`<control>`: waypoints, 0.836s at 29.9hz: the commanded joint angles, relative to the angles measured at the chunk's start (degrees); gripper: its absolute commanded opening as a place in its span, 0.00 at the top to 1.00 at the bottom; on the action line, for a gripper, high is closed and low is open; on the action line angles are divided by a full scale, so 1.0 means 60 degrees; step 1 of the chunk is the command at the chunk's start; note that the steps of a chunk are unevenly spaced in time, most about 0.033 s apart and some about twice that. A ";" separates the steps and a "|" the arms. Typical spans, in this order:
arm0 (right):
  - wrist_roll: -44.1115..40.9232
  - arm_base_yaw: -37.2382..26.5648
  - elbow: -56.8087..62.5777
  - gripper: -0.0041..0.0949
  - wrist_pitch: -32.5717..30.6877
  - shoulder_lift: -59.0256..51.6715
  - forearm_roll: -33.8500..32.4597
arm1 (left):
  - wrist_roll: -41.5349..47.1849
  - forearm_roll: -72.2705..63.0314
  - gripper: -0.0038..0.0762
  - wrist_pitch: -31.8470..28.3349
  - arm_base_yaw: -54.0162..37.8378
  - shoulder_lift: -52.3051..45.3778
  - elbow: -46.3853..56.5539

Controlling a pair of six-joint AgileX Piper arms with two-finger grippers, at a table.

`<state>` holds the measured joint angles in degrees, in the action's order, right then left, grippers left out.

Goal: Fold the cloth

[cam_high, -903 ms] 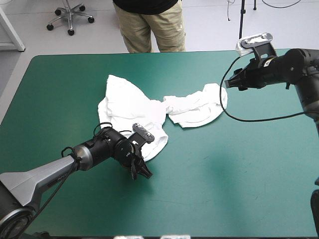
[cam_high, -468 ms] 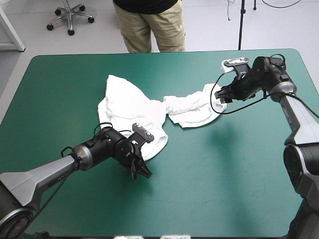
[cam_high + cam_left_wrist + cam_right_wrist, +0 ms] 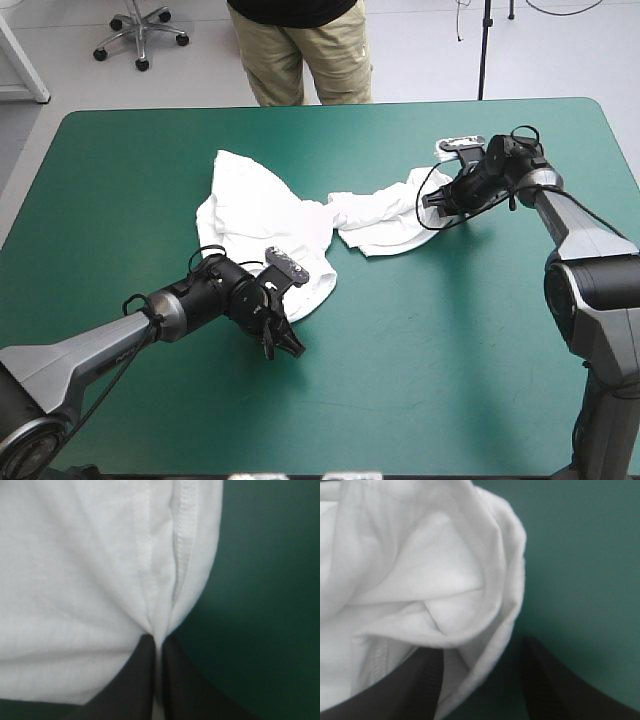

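Nearest the robot, the left tool (image 3: pixel 287 343) is clenched on the T-shirt (image 3: pixel 265 215), with a seamed hem edge pinched between its black fingers (image 3: pixel 135 680). The T-shirt is left crumpled at the middle of the teal-green worktop (image 3: pixel 450 350). Its long axis is laid across the worktop, from a broad lobe on the left, through a twisted waist, to a smaller lobe toward the far right. Which end is the neck cannot be told. Farther off, the right tool (image 3: pixel 437 200) is held released, set astride the rolled edge of the smaller lobe. Several layers may be caught there at once, or only the outer lip, which could slip. If the cloth is pulled while twisted, the bunching is likely to be tightened rather than spread.
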<state>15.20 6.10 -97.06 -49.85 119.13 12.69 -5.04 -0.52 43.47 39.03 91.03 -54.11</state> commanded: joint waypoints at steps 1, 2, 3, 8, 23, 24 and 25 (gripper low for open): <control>0.0162 0.0001 -0.0268 0.73 0.0248 -0.0440 0.0311 | 0.0112 -0.0308 0.96 0.0434 0.0062 0.0043 0.0088; 0.0245 0.0018 -0.0268 0.80 0.0248 -0.0440 0.0335 | 0.0112 -0.0308 0.96 0.0434 0.0062 0.0037 0.0088; 0.0440 0.0018 -0.0268 0.89 0.0248 -0.0440 0.0466 | 0.0112 -0.0290 0.96 0.0434 0.0062 0.0000 0.0088; 0.0750 0.0018 -0.0268 0.97 -0.0059 -0.0798 0.0661 | 0.0524 0.0296 0.96 0.0628 0.0024 -0.0566 -0.0023; 0.1056 0.0018 -0.0290 0.97 0.0061 -0.5715 0.0444 | 0.0084 0.2625 0.96 0.2681 -0.2398 -0.3310 -0.6580; 0.1158 0.0018 -0.0338 0.97 0.0061 -0.5983 0.0444 | -0.0004 0.2723 0.96 0.2754 -0.2461 -0.3310 -0.7294; 0.1254 0.0018 -0.0456 0.97 0.0061 -0.6305 0.0444 | -0.0074 0.2850 0.96 0.2841 -0.2481 -0.3310 -0.8033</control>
<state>20.83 6.26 -97.13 -52.39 88.18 15.20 -3.88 14.42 61.59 24.93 73.35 -91.39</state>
